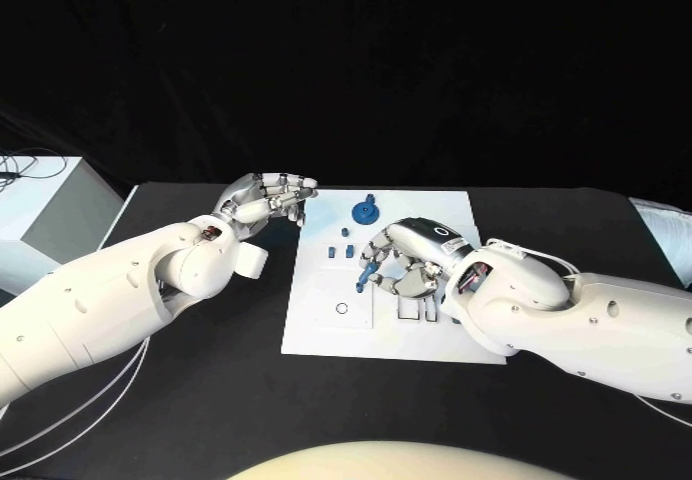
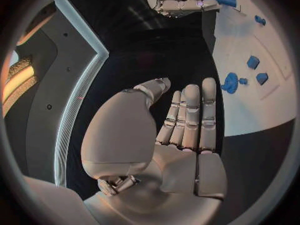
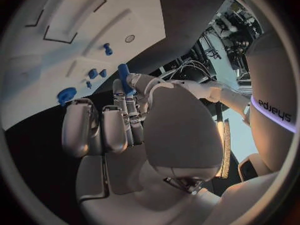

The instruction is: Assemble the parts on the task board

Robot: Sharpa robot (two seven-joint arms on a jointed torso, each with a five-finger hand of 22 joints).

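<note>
The black tabletop (image 1: 202,340) carried the white task board (image 1: 433,335) at its middle. From my head view, my right hand (image 1: 401,262) hovered over the board's centre, pinching a slim blue part (image 1: 369,270) upright, I judge so it could go into a slot. My left hand (image 1: 271,198) waited off the board's far left corner, out of the way, fingers curled on nothing.

At my left wrist, that hand (image 2: 181,130) lay flat, fingers side by side, empty; a blue round part (image 2: 230,82) rested on the board beyond.

At my right wrist, the hand (image 3: 134,120) clamped the part (image 3: 124,78): a short rounded blue peg.
</note>
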